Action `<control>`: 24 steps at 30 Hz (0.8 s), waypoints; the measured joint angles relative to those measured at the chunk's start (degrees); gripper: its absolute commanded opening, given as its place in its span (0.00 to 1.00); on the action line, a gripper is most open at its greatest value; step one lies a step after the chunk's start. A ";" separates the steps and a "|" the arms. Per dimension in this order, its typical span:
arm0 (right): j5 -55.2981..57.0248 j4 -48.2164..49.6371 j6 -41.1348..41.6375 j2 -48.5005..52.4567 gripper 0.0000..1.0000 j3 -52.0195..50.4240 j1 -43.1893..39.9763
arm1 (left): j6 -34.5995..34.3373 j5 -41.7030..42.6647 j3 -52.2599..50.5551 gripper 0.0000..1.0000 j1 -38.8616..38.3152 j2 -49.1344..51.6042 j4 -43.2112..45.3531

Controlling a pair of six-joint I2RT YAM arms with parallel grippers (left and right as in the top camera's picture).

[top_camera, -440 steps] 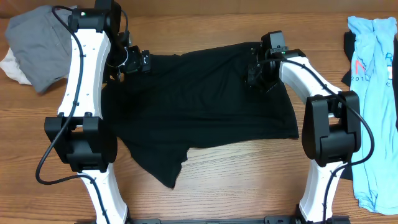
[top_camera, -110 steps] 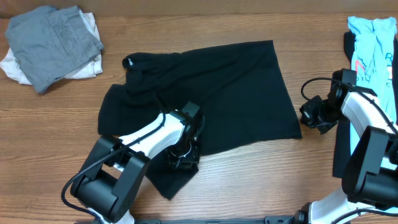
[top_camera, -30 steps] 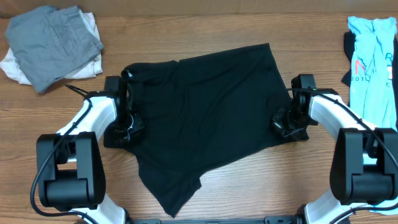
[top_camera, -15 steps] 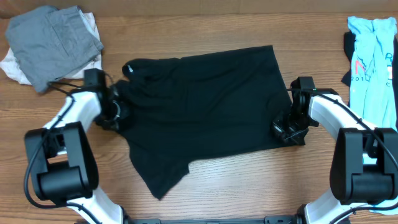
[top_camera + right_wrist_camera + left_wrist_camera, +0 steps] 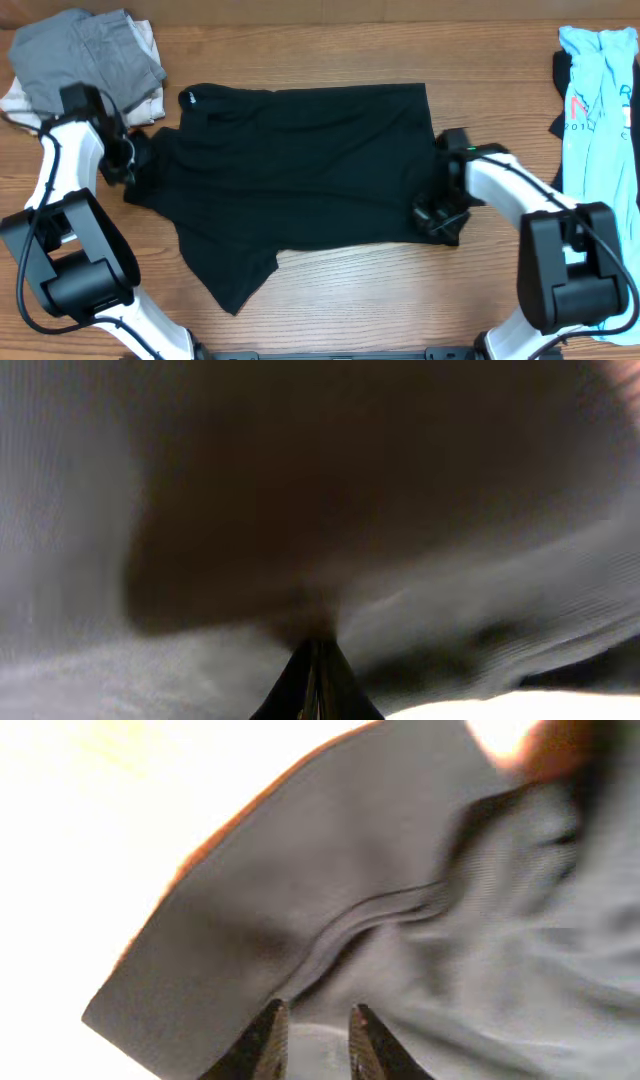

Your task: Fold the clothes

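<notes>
Wooden bench under everything. On it the black T-shirt is spread mid-bench, mostly flat, one sleeve trailing twd the front edge. The light-blue shirt lies well to the T-shirt's right, and the grey and white pile off its far left corner. Right tool at the T-shirt's near right hem corner, pinched shut on the cloth. Left tool at its collar end: narrow gap w/ cloth in it, can't tell if it grips. Fabric looks light, limp, no stiffness. Prob sags if held mid-panel, so best taken at hem corners or shoulder seams.
</notes>
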 measured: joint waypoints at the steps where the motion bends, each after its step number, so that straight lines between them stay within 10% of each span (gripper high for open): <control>1: -0.02 0.15 0.68 0.00 0.04 0.02 1.49 | 0.17 0.02 1.51 0.24 -0.52 0.00 -1.01; 7: 2.82 -3.93 2.10 0.00 0.08 6.10 5.25 | 1.44 0.26 13.97 0.13 -5.20 0.17 -14.56; 10: 4.81 -6.05 -0.02 0.00 0.63 14.03 4.22 | 1.46 0.76 20.98 0.10 -7.54 0.17 -23.26; 13: 6.03 -6.36 -4.24 -0.02 0.82 22.29 2.67 | 1.53 2.49 24.09 0.04 -9.86 0.09 -31.74; 19: 6.75 -2.40 -10.23 -0.09 0.75 31.50 -1.18 | 1.49 4.11 21.51 0.04 -16.44 0.09 -36.85; 24: 6.45 1.97 -12.76 -0.09 0.32 31.74 -4.87 | 1.42 4.17 19.76 0.04 -23.17 0.11 -40.11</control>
